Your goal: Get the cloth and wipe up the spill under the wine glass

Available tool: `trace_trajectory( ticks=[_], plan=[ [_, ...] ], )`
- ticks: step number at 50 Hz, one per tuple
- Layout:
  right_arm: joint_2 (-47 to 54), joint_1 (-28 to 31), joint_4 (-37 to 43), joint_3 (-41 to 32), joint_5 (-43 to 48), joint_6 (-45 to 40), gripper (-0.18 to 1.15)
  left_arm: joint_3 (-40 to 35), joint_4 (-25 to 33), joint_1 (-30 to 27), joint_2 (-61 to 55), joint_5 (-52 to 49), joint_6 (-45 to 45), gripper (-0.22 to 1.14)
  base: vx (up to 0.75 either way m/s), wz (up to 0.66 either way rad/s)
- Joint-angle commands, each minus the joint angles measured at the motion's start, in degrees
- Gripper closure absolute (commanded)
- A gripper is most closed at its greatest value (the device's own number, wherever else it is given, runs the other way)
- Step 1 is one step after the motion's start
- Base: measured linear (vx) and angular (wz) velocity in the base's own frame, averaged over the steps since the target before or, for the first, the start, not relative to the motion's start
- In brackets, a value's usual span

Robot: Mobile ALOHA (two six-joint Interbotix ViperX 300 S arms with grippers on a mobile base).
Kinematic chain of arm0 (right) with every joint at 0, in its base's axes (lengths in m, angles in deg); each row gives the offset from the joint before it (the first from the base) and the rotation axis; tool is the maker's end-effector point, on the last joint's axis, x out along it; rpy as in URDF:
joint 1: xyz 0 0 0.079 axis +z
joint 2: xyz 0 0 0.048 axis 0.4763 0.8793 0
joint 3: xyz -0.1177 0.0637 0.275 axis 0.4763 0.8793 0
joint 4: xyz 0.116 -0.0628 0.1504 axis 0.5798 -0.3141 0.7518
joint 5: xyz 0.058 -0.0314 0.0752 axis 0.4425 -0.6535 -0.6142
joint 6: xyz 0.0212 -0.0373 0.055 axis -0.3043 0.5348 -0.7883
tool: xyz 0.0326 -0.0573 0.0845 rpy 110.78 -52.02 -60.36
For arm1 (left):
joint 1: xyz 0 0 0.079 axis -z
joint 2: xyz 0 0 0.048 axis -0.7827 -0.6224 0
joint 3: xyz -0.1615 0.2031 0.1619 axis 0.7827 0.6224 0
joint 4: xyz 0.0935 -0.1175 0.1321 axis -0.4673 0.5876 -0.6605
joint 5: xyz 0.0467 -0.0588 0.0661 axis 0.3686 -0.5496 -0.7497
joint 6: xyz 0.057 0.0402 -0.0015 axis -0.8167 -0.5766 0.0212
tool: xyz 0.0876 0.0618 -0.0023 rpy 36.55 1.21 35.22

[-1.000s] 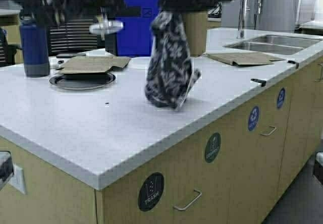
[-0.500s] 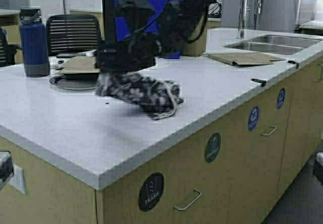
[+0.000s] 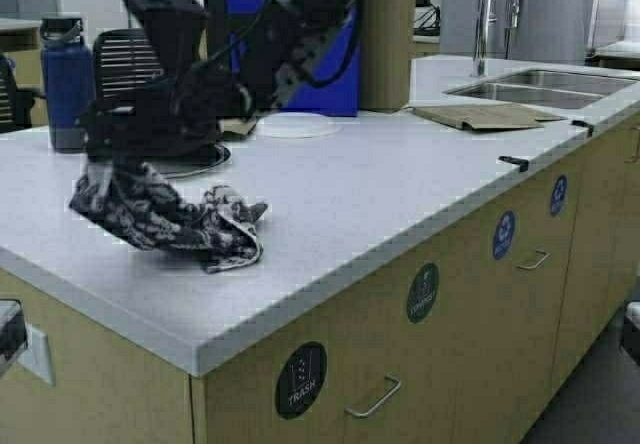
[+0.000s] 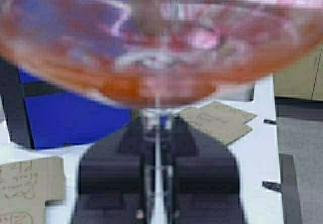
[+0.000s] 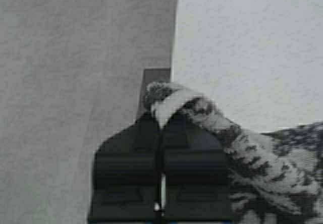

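The dark cloth [image 3: 170, 219] with its white leaf pattern lies bunched on the white counter [image 3: 380, 184] near the front left edge. My right gripper [image 3: 105, 159] is shut on its left end, and the arm reaches in from the upper right. In the right wrist view the gripper [image 5: 161, 115] pinches a white hem of the cloth [image 5: 257, 163], right at the counter's edge. The wine glass [image 4: 156, 42] with pinkish liquid fills the left wrist view. My left gripper [image 4: 156, 133] is shut on its stem, held up off the counter. Neither the glass nor the left gripper shows in the high view.
A dark blue bottle [image 3: 68, 84] stands at the back left, beside a dark round plate [image 3: 205, 154]. A white disc [image 3: 298, 124] lies mid-counter, a brown paper mat [image 3: 480, 114] lies by the sink [image 3: 540, 84]. A chair [image 3: 130, 59] stands behind the counter.
The right gripper has swept the cloth from hanging upright at mid-counter leftward and down. The cloth now drags flat near the front left edge.
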Motion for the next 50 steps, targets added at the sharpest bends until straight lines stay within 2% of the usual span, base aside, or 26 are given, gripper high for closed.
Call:
trace_trajectory(
  ticks=[1,12,21,50],
  plan=[
    [-3.52,-5.36,0.35,2.81,0.62,-0.44,0.91,-0.53,-0.09,0.00,-1.67,2.99,-0.18,0.63,0.00,0.00],
    [-1.93,-16.26,0.53,8.26,0.62,-0.35,0.91,0.79,-0.09,0.09,-8.61,9.84,-0.18,0.63,0.00,0.00],
    [0.79,-20.48,0.53,9.49,0.62,0.09,0.91,1.14,-0.09,0.09,-16.96,16.79,-0.09,0.63,0.00,0.00],
    [3.69,-22.50,0.62,9.14,0.62,-0.18,0.91,-0.88,-1.05,0.09,-44.56,41.57,-0.09,0.63,0.00,0.00]
  ],
)
